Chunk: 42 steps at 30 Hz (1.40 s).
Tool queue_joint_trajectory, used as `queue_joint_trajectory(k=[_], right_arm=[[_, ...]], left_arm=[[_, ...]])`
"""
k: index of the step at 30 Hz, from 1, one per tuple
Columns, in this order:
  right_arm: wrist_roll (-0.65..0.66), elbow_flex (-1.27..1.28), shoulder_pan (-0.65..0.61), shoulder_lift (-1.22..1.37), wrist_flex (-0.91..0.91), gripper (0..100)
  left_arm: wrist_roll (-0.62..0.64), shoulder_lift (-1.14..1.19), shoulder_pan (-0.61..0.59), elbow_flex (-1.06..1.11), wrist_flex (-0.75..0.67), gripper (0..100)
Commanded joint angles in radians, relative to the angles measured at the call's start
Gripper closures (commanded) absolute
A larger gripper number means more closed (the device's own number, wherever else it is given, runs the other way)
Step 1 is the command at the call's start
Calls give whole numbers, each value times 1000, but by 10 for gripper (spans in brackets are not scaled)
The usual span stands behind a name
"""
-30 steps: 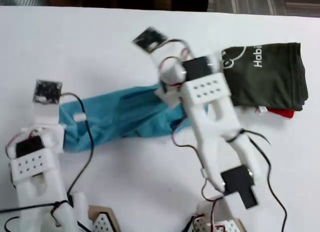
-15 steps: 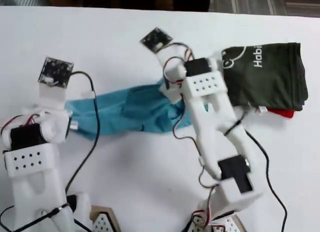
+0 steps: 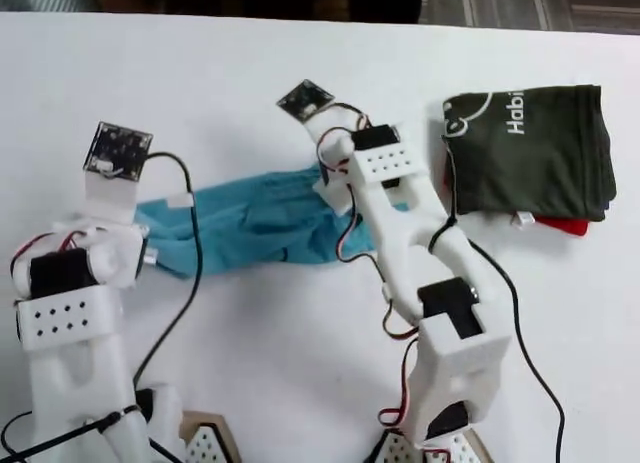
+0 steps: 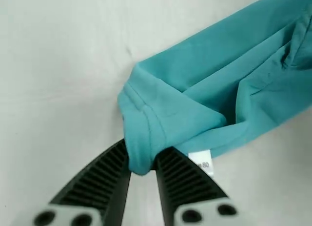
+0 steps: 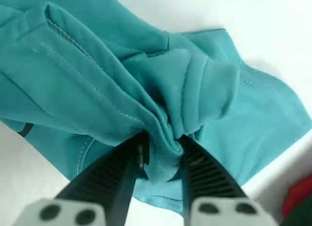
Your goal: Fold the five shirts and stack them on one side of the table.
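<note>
left tool (image 4: 142,161) clamped on teal shirt (image 3: 250,218) left end | right tool (image 5: 161,149) pinching its right end | long axis left-right, mid-worktop (image 3: 250,73) | folded stack (image 3: 530,153) just right

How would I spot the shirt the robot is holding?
On the white table, look near the middle. The teal shirt stretches there, one end pinched by the left gripper, the other by the right gripper. Unlike the folded dark green shirt nearby, it is long and bunched.
</note>
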Motion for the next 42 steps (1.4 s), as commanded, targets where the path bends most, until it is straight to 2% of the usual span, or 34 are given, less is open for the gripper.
queue_joint_trajectory(k=[1, 11, 20, 25, 33, 42], right_arm=[[8, -8, -2, -13, -18, 988], [8, -46, 41, -133, 64, 974], [8, -43, 48, -140, 61, 978], [9, -109, 93, -229, 85, 978], [9, -153, 101, -544, 180, 978], [8, -153, 94, -766, 222, 978]], left_arm=[[0, -15, 8, -1, -17, 975], [0, -15, 8, -4, -17, 975], [0, -15, 8, -5, -26, 975], [0, -15, 8, -21, -20, 975], [2, -15, 12, -220, 97, 975], [2, -15, 9, -518, 273, 975]])
